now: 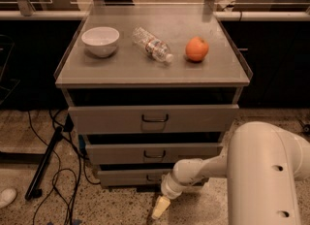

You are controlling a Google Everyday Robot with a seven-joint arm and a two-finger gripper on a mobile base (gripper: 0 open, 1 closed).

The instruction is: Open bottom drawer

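Bottom drawer (127,177) lowest of stack, front facing me, long axis running left-right. My claw (161,207) just below and in front, right of its middle, low over floor (121,205), pointing down. Claw's opening: I can't tell.

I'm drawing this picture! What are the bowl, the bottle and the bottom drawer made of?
The bowl looks like glazed ceramic or hard plastic: white, smooth, slightly shiny. The bottle seems to be clear plastic: see-through with crinkly ridges. The bottom drawer looks like painted metal: a flat, matte grey front. The gripper hangs low in front of it, near the floor.
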